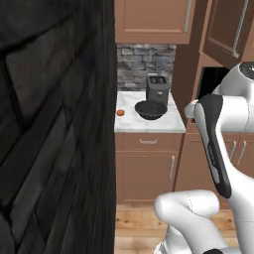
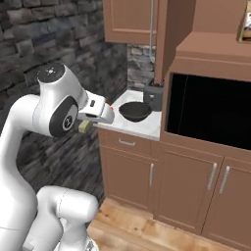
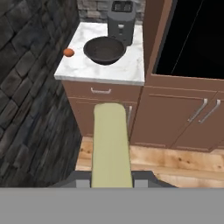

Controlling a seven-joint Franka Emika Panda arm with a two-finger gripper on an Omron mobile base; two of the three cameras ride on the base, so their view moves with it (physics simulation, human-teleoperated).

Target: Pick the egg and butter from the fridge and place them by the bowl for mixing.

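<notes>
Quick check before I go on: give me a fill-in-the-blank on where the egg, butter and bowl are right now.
1. The egg lies on the counter beside the ____.
2. The gripper has its jaws shut on the ____.
3. Behind the bowl stands a dark ____.
4. Of the task's two items, the ____ is already on the counter.

Missing words: bowl; butter; toaster; egg
</notes>
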